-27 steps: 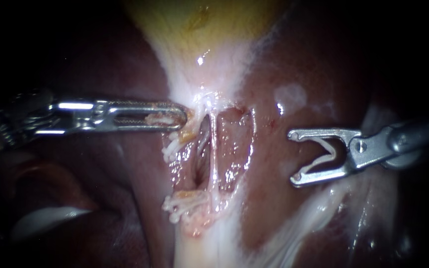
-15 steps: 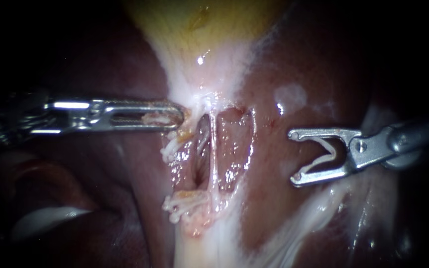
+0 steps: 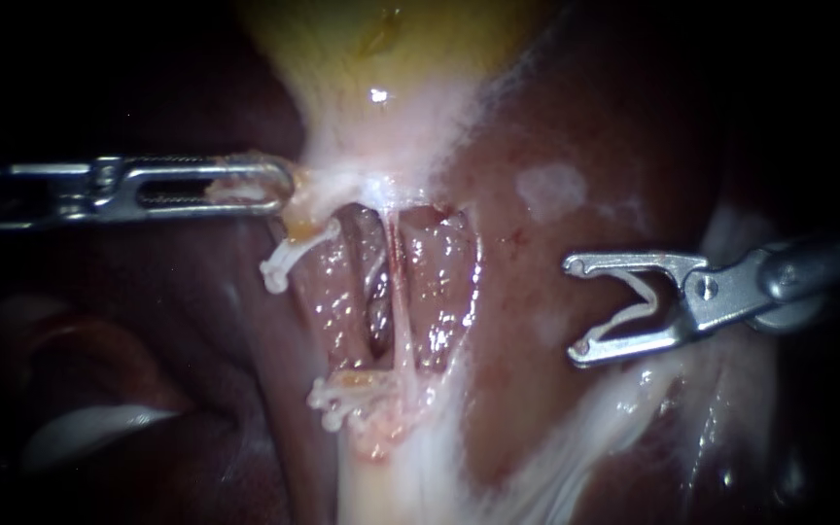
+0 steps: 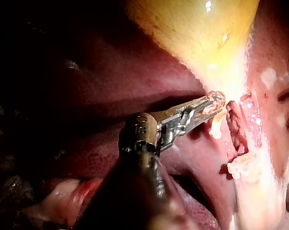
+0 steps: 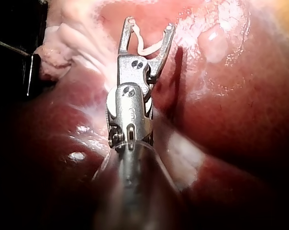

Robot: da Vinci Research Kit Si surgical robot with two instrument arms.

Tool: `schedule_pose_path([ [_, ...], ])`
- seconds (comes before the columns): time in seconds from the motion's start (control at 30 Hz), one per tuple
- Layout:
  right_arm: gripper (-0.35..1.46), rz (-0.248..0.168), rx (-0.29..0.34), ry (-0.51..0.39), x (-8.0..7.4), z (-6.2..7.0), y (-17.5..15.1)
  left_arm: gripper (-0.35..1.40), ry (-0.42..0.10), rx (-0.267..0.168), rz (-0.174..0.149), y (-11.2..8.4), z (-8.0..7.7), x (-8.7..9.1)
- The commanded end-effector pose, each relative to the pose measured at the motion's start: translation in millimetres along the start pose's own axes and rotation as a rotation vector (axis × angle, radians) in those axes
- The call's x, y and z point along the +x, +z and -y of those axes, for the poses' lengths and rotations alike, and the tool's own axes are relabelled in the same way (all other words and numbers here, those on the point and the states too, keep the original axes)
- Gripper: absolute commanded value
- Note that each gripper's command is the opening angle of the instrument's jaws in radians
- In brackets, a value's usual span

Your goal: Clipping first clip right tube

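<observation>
While the right instrument [image 3: 576,309] hangs out over the liver [image 3: 556,117], its jaws stand wide apart with a white clip [image 3: 637,303] seated between them, touching both. It is loaded, then, and nothing has been squeezed yet. It is well apart from the opened window of tissue, mouth facing that way. Across from it the left instrument [image 3: 279,185] has its jaws closed flat on the pale tissue [image 3: 328,175] just below the gallbladder [image 3: 362,58], drawing it off to its own side. Between the two, in the window, the right tube [image 3: 401,311] runs as a thin pale strand from the gallbladder's neck down to the frayed tissue below. A second glistening strand lies just beside it on the left. Neither carries a clip that I can see.

So, as I judge it, the task is barely under way. The clip is ready and the tube is exposed and under tension. The approach, the straddling of the tube and the closing are all left to do.

Against half a second ago, the left instrument has pulled away leftward and a little upward. The window has stretched wider, so the tube stands clearer of the liver bed. The right instrument has not budged.
</observation>
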Motion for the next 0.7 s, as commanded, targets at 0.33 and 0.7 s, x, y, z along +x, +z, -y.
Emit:
schedule_pose_path([
  [0.33, 0.50, 0.004, -0.017, 0.001, 0.4, 0.0, 2.5, -0.35, 0.001, -0.001, 0.001, 0.0, 0.1, 0.1],
  [0.7, 0.49, -0.001, -0.022, 0.133, 0.3, 0.0, 8.1, -0.35, 0.000, -0.003, 0.002, -0.1, 0.6, 0.1],
])
